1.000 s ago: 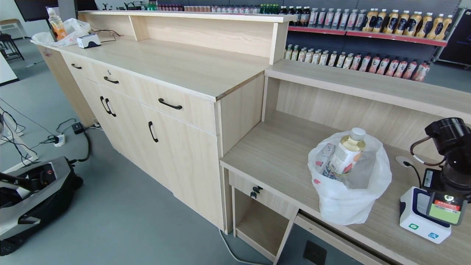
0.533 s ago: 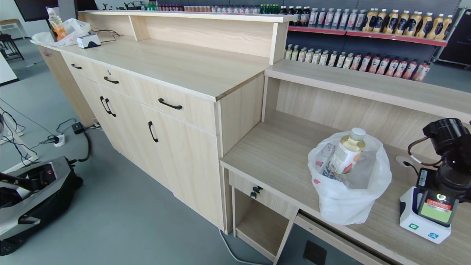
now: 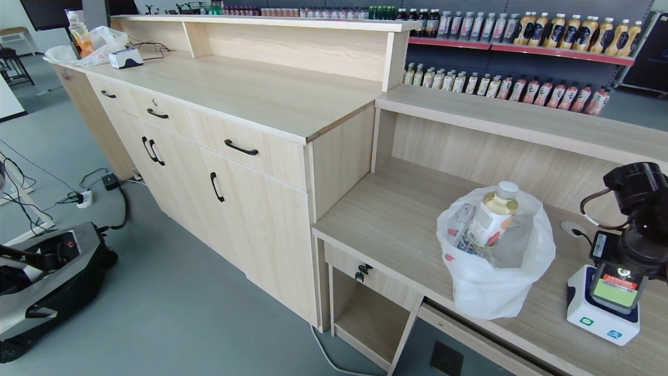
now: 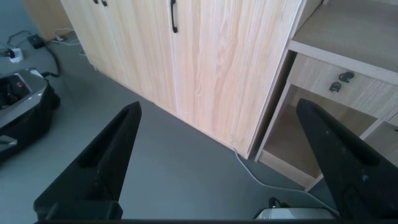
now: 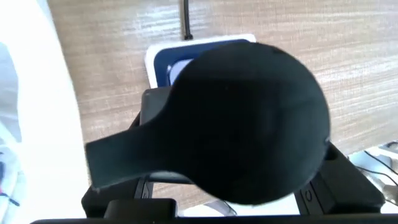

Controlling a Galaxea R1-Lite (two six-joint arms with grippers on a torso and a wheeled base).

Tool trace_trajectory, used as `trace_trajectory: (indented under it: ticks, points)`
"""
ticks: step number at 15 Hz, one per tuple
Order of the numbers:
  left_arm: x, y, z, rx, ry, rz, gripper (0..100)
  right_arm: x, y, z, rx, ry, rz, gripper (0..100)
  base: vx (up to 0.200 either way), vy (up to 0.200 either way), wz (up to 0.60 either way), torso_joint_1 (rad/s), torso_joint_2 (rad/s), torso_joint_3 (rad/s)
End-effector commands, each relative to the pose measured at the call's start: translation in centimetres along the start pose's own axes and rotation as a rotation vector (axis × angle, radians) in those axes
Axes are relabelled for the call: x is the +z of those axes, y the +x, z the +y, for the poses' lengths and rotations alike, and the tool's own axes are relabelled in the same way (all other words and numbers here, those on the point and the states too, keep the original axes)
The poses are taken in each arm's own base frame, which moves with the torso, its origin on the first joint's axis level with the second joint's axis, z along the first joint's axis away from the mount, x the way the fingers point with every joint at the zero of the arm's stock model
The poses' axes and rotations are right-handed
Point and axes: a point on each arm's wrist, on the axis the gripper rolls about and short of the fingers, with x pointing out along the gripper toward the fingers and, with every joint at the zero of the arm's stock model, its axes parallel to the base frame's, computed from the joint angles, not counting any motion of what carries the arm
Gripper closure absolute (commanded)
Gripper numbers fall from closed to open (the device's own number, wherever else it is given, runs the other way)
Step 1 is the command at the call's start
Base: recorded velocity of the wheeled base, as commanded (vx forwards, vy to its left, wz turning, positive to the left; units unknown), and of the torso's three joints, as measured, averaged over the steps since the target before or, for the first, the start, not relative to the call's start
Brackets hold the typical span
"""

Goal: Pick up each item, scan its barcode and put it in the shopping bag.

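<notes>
My right gripper (image 3: 620, 274) is shut on a dark container (image 3: 619, 286) with a green and red label, holding it just above the white and blue scanner (image 3: 600, 319) at the counter's right end. From the right wrist the container's round black lid (image 5: 249, 118) covers most of the scanner (image 5: 163, 62). To the left stands the white shopping bag (image 3: 496, 277), with a pale bottle (image 3: 490, 216) and a small carton (image 3: 461, 219) inside. My left gripper (image 4: 217, 106) hangs open over the grey floor in front of the cabinet, with nothing between its fingers.
A raised back shelf (image 3: 522, 122) runs behind the low counter (image 3: 396, 219). The taller counter (image 3: 235, 89) to the left carries a second bag (image 3: 91, 44) and scanner (image 3: 125, 57) at its far end. Store shelves of bottles (image 3: 522, 31) line the back.
My right gripper has shifted the container a little to the left over the scanner. The bag and its contents have not moved.
</notes>
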Motion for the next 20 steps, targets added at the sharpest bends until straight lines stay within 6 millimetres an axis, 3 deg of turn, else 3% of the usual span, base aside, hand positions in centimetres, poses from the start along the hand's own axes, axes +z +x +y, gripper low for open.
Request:
trace_trajectory:
  ticks: [1,4,6,10,14,20]
  points:
    - [0.0,0.0,0.0,0.0,0.0,-0.002,0,1.1,-2.3,0.6,0.138,0.031,-0.137,100,0.0,0.0,0.0,0.0,0.0,0.0]
    - [0.0,0.0,0.0,0.0,0.0,0.0,0,1.3,-4.8,1.7,0.319,-0.116,-0.392,100,0.0,0.0,0.0,0.0,0.0,0.0]
    - [0.0,0.0,0.0,0.0,0.0,0.0,0,-1.0,-6.1,3.5,0.394,-0.352,-0.53,100,0.0,0.0,0.0,0.0,0.0,0.0]
    - [0.0,0.0,0.0,0.0,0.0,0.0,0,-4.4,-8.6,7.7,0.565,-0.472,-0.578,100,0.0,0.0,0.0,0.0,0.0,0.0]
    - [0.0,0.0,0.0,0.0,0.0,0.0,0,-6.6,-5.7,12.0,0.66,-0.474,-0.636,100,0.0,0.0,0.0,0.0,0.0,0.0]
    - [0.0,0.0,0.0,0.0,0.0,0.0,0,-8.2,-3.1,13.6,0.652,-0.512,-0.585,100,0.0,0.0,0.0,0.0,0.0,0.0]
